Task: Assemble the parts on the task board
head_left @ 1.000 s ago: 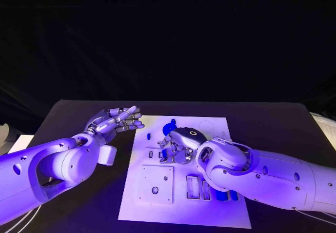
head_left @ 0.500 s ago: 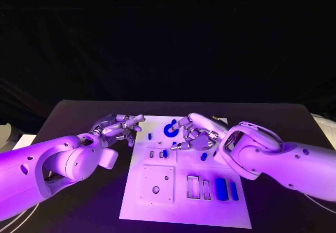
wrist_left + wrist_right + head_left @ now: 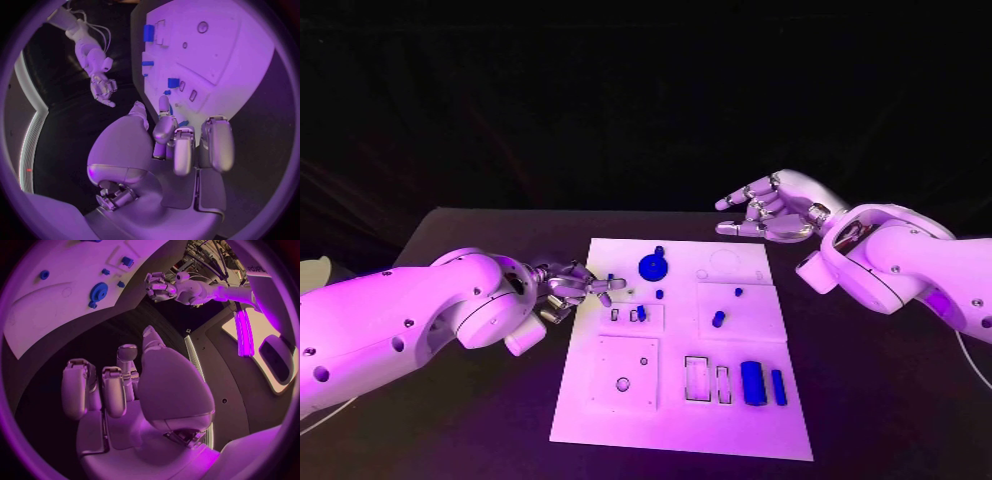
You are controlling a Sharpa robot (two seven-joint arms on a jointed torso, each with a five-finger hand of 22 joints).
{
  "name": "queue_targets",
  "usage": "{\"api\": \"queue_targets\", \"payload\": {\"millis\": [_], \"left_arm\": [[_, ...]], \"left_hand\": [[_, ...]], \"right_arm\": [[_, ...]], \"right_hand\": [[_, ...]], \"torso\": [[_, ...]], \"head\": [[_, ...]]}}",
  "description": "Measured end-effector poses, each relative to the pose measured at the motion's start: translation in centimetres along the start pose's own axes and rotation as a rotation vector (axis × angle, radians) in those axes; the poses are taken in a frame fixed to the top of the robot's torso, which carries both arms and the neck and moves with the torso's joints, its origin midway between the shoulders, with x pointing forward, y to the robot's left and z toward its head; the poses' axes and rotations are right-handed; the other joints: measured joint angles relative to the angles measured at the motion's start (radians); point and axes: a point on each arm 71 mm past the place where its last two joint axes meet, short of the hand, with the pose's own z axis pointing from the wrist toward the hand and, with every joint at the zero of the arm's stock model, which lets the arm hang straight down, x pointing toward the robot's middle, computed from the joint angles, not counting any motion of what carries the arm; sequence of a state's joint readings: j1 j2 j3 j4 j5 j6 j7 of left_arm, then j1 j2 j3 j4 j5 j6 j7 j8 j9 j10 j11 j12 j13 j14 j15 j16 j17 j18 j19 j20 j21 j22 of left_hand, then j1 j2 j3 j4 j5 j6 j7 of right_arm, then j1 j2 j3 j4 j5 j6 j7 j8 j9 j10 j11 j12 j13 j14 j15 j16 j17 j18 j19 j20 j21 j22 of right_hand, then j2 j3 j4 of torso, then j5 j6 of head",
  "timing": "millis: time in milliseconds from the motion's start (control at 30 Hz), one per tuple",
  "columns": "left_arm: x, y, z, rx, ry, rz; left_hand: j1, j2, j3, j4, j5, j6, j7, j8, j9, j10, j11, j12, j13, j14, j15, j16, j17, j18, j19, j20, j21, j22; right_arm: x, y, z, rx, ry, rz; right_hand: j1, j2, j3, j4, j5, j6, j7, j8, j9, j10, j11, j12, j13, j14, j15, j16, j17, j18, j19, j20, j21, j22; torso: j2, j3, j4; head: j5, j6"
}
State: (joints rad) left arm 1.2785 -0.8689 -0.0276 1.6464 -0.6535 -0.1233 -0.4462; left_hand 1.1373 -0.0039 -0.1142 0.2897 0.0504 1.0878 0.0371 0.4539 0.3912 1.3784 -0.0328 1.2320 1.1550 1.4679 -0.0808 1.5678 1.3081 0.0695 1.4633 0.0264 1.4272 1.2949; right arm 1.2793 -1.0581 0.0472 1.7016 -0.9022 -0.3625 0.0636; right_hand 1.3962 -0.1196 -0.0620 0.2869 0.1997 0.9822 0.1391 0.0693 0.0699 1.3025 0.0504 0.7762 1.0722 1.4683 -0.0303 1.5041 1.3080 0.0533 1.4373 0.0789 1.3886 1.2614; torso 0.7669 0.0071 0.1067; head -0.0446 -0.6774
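Left hand point(image 3: 574, 284) sits at the far part of the left edge of the white task board point(image 3: 646, 420), shiny fingers curled in; I cannot tell if it pinches anything. Right hand point(image 3: 770, 209) floats past the board's far corner, fingers spread, holding nothing. I see a round blue wheel part point(image 3: 652, 266), a small blue peg point(image 3: 718, 320) and two blue bars point(image 3: 762, 383) on the flat board, on the black table point(image 3: 877, 400).

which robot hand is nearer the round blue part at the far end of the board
Left. The left robot hand sits at the task board's left edge, just beside the round blue part. The right robot hand is raised beyond the board's far right corner, clearly farther away.
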Motion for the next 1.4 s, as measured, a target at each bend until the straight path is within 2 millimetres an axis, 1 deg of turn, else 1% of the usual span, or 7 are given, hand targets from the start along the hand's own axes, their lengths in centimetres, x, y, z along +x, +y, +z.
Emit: {"api": "queue_targets", "payload": {"millis": [133,233,300,467,733,1233,1400], "left_arm": [[-0.1,-0.6,0.7,-0.079,-0.016,0.126],[0.1,-1.2,1.2,-0.119,-0.026,0.185],[0.3,-1.6,1.6,-0.133,-0.027,0.212],[0.7,-2.8,2.5,-0.152,-0.015,0.269],[1.7,-4.4,3.9,-0.158,0.013,0.325],[2.7,-5.5,5.6,-0.176,0.053,0.393],[2.9,-5.6,6.0,-0.184,0.064,0.408]], "left_hand": [[-0.001,0.001,-0.033,0.001,0.0,-0.044,-0.005,0.07,0.083,0.003,-0.003,0.031,0.036,-0.002,-0.003,0.0,0.0,-0.015,0.004,-0.004,0.029,0.013],[-0.005,0.005,-0.054,0.001,0.0,-0.058,-0.005,0.099,0.12,0.003,-0.003,0.035,0.047,-0.002,-0.003,0.0,0.0,-0.015,0.004,-0.004,0.051,0.013],[-0.005,0.005,-0.059,0.002,0.0,-0.065,-0.009,0.109,0.134,0.004,-0.004,0.04,0.052,0.001,-0.007,0.0,0.0,-0.031,0.004,-0.004,0.066,0.013],[-0.013,0.013,-0.071,0.003,0.0,-0.077,-0.007,0.121,0.156,0.007,-0.007,0.046,0.059,-0.002,-0.01,0.0,0.0,-0.031,0.004,-0.004,0.08,0.013],[-0.018,0.018,-0.071,0.003,0.0,-0.084,-0.007,0.134,0.174,0.014,-0.007,0.052,0.068,-0.002,-0.01,0.0,0.0,-0.03,0.0,-0.007,0.08,0.013],[0.004,0.04,-0.074,0.0,0.0,-0.1,-0.009,0.149,0.203,0.014,-0.007,0.054,0.073,-0.002,-0.01,0.0,0.0,-0.03,0.0,-0.007,0.08,0.013],[0.016,0.04,-0.074,0.0,0.0,-0.102,-0.011,0.152,0.212,0.014,-0.007,0.056,0.074,-0.002,-0.01,0.0,0.0,-0.03,0.0,-0.007,0.082,0.013]], "right_arm": [[-0.7,-0.8,0.1,0.032,-0.019,0.031],[-1.0,-1.3,0.2,0.052,-0.028,0.043],[-1.1,-1.5,0.2,0.062,-0.031,0.048],[-1.2,-1.8,0.4,0.083,-0.032,0.059],[-1.1,-2.0,0.6,0.1,-0.031,0.067],[-0.9,-2.1,0.8,0.109,-0.024,0.07],[-0.8,-2.1,0.8,0.109,-0.022,0.071]], "right_hand": [[-0.011,0.011,-0.01,-0.001,0.0,0.0,0.0,0.0,0.0,0.0,0.0,-0.018,-0.015,0.0,0.0,-0.015,0.0,0.0,0.0,0.0,-0.01,-0.017],[-0.014,0.013,-0.011,0.0,0.0,0.0,0.0,0.0,0.0,0.0,0.0,-0.018,-0.016,0.0,0.0,-0.015,0.0,0.0,0.0,0.0,-0.01,-0.019],[-0.014,0.013,-0.011,0.0,0.0,0.0,0.0,0.0,0.0,-0.002,-0.002,-0.018,-0.016,0.0,0.0,-0.015,0.0,0.0,-0.002,-0.002,-0.01,-0.019],[-0.013,0.013,-0.015,-0.004,0.009,0.0,0.0,0.0,0.0,-0.003,-0.003,-0.018,-0.019,0.0,0.0,-0.015,0.0,0.0,-0.004,-0.004,-0.01,-0.02],[-0.013,0.013,-0.018,-0.007,0.025,0.0,0.0,0.0,0.0,-0.003,-0.003,-0.018,-0.021,0.0,0.0,-0.015,0.0,0.0,-0.004,-0.004,-0.01,-0.02],[-0.013,0.013,-0.023,-0.007,0.036,0.0,0.0,0.0,0.0,-0.003,-0.003,-0.018,-0.023,0.0,0.0,-0.019,0.0,0.0,-0.004,-0.004,-0.014,-0.023],[-0.017,0.017,-0.023,-0.007,0.036,0.0,0.0,0.0,0.0,-0.003,-0.003,-0.018,-0.023,0.0,0.0,-0.019,0.0,0.0,-0.004,-0.004,-0.014,-0.023]], "torso": [[-0.007,0.002,-0.0012],[-0.01,0.0035,-0.0026],[-0.012,0.0044,-0.0034],[-0.013,0.0056,-0.0044],[-0.013,0.0055,-0.004],[-0.011,0.0051,-0.0035],[-0.011,0.0047,-0.0034]], "head": [[0.004,-0.005],[0.003,-0.006],[0.003,-0.006],[0.0,-0.008],[0.003,-0.01],[0.007,-0.013],[0.008,-0.015]]}}
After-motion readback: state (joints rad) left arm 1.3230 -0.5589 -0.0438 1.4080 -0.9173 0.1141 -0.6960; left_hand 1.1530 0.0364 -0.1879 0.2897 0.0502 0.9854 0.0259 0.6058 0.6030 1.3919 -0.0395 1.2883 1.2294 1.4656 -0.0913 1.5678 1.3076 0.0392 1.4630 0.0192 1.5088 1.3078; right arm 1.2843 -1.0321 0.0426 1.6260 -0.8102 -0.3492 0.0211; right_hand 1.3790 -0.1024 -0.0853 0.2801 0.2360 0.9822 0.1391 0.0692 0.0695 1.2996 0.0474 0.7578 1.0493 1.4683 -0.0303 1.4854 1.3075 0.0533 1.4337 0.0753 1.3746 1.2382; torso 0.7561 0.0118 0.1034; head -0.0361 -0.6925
